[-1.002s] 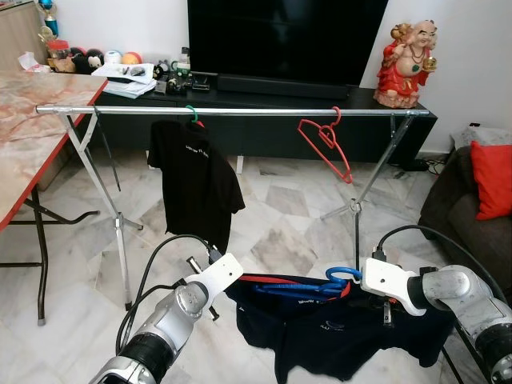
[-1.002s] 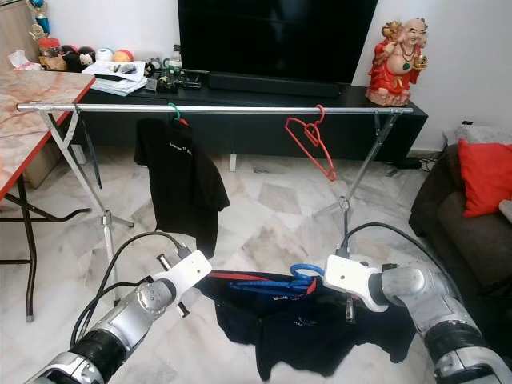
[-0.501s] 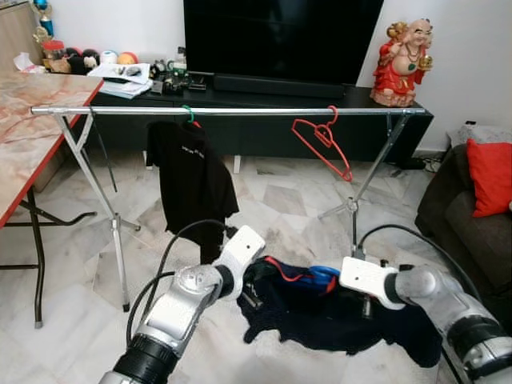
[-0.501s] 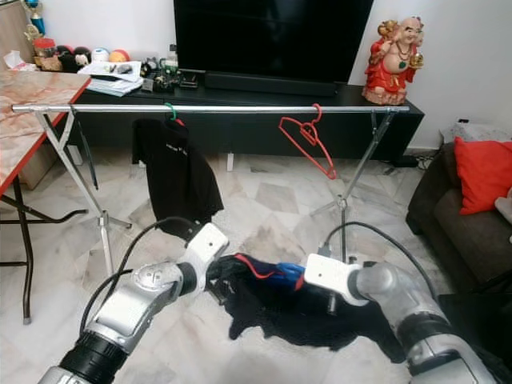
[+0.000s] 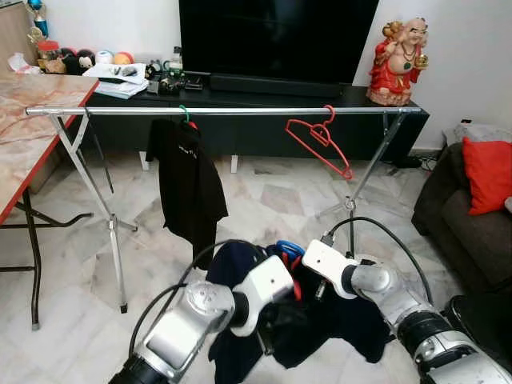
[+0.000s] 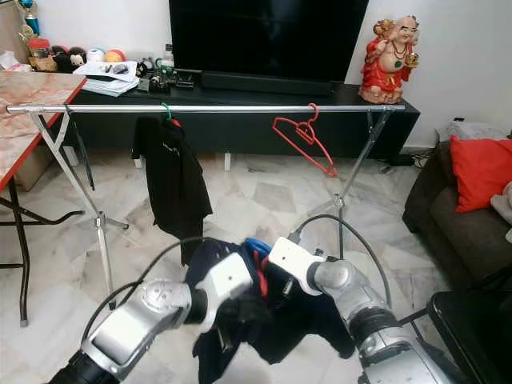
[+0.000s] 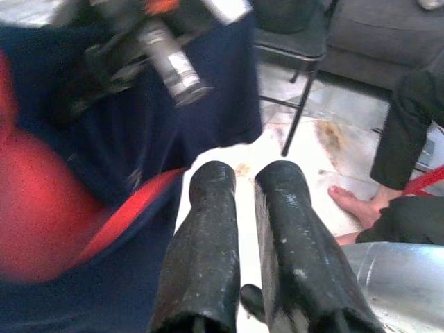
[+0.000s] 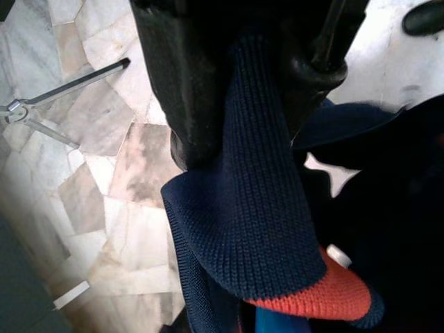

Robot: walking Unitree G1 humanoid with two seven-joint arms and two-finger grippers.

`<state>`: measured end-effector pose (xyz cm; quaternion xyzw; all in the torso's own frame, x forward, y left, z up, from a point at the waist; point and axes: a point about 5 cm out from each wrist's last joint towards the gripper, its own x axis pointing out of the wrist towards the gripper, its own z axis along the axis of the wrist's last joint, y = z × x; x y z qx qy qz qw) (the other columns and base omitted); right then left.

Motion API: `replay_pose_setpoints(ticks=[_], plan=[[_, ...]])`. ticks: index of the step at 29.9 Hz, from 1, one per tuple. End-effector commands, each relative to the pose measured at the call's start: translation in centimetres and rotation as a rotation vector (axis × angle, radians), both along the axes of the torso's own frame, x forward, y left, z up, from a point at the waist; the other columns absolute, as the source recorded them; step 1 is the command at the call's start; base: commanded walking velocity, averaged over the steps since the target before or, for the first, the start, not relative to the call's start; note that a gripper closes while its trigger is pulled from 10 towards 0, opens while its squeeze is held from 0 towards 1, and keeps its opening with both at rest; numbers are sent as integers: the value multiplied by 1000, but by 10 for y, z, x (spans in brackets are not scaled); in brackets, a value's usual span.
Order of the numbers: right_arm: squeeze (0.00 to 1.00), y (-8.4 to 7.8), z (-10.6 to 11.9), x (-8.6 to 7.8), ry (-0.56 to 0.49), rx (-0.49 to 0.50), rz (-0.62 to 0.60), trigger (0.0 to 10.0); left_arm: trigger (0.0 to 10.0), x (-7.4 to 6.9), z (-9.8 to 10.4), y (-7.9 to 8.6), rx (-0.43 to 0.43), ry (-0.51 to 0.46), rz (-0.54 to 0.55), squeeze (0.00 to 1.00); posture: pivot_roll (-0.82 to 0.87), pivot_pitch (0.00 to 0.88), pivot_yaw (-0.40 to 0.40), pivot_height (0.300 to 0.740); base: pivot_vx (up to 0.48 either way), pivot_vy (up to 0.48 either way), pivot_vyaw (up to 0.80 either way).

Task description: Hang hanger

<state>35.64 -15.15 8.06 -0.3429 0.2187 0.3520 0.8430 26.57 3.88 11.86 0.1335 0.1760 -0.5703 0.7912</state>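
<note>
Low in front of the robot, the navy shirt (image 5: 336,316) on its blue hanger (image 5: 289,248) is bunched between both arms, not yet raised. Right end effector (image 8: 243,132) is clamped on the ribbed collar; left end effector (image 7: 239,236) has its fingers nearly together, gripping nothing visible. Beyond, the rail (image 5: 240,111) carries a black shirt (image 5: 188,180) and a bare red hanger (image 5: 320,144) — open space between them. Judged: lift and hooking remain.
</note>
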Motion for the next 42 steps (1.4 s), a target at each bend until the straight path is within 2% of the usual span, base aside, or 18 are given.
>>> replay_pose_setpoints(ticks=[1, 5, 9, 13, 15, 16, 17, 20, 21, 25, 26, 28, 30, 35, 38, 39, 42], plan=[[0, -1, 14, 9, -49, 50, -45, 0, 10000, -5, 4, -5, 5, -16, -51, 1000, 126, 0, -89, 740, 0, 0, 0], [0, 6, 18, 10, -75, 137, -43, 0, 10000, -8, 4, -6, 30, -30, -88, 1000, 128, 0, -90, 740, 0, 0, 0], [0, 7, 19, 10, -96, 144, -32, 0, 10000, -5, 7, -3, 21, -49, -77, 1000, 129, 0, -90, 740, 0, 0, 0], [0, 10, 20, 5, -76, 165, 86, 0, 10000, 8, 11, 15, 30, -102, -3, 1000, 131, 0, -93, 740, 0, 0, 0], [0, 9, 19, 1, -58, 146, 156, 0, 10000, 14, 14, 25, 34, -120, 35, 1000, 132, 0, -94, 740, 0, 0, 0], [0, 9, 19, 1, -58, 146, 156, 0, 10000, 14, 14, 25, 34, -120, 35, 1000, 132, 0, -94, 740, 0, 0, 0], [0, 9, 16, -3, -33, 123, 223, 0, 10000, 20, 14, 36, 51, -125, 73, 1000, 137, 0, -98, 740, 0, 0, 0], [0, 5, 12, -8, 1, 81, 276, 0, 10000, 26, 15, 53, 74, -148, 108, 1000, 137, 0, -101, 740, 0, 0, 0], [0, 5, 12, -8, 1, 81, 276, 0, 10000, 26, 15, 53, 74, -148, 108, 1000, 137, 0, -101, 740, 0, 0, 0], [0, -1, 7, -14, 45, 35, 351, 0, 10000, 33, 20, 70, 88, -189, 140, 1000, 140, 0, -107, 740, 0, 0, 0], [0, -3, 6, -17, 75, 29, 393, 0, 10000, 36, 23, 79, 86, -197, 156, 1000, 141, 0, -108, 740, 0, 0, 0], [0, -3, 6, -18, 82, 29, 403, 0, 10000, 36, 23, 81, 85, -195, 161, 1000, 141, 0, -108, 740, 0, 0, 0], [0, -6, 6, -20, 96, 31, 431, 0, 10000, 38, 19, 91, 131, -187, 163, 1000, 138, 0, -107, 740, 0, 0, 0], [0, 0, 10, -23, 111, 85, 494, 0, 10000, 32, 10, 86, 154, -166, 88, 1000, 136, 0, -104, 740, 0, 0, 0], [0, 2, 11, -25, 123, 96, 531, 0, 10000, 29, 6, 82, 159, -152, 51, 1000, 136, 0, -104, 740, 0, 0, 0], [0, 3, 12, -26, 122, 100, 551, 0, 10000, 25, 1, 82, 187, -133, 13, 1000, 136, 0, -104, 740, 0, 0, 0], [0, 5, 12, -27, 122, 107, 566, 0, 10000, 23, -4, 80, 197, -118, -5, 1000, 122, 0, -99, 740, 0, 0, 0]])
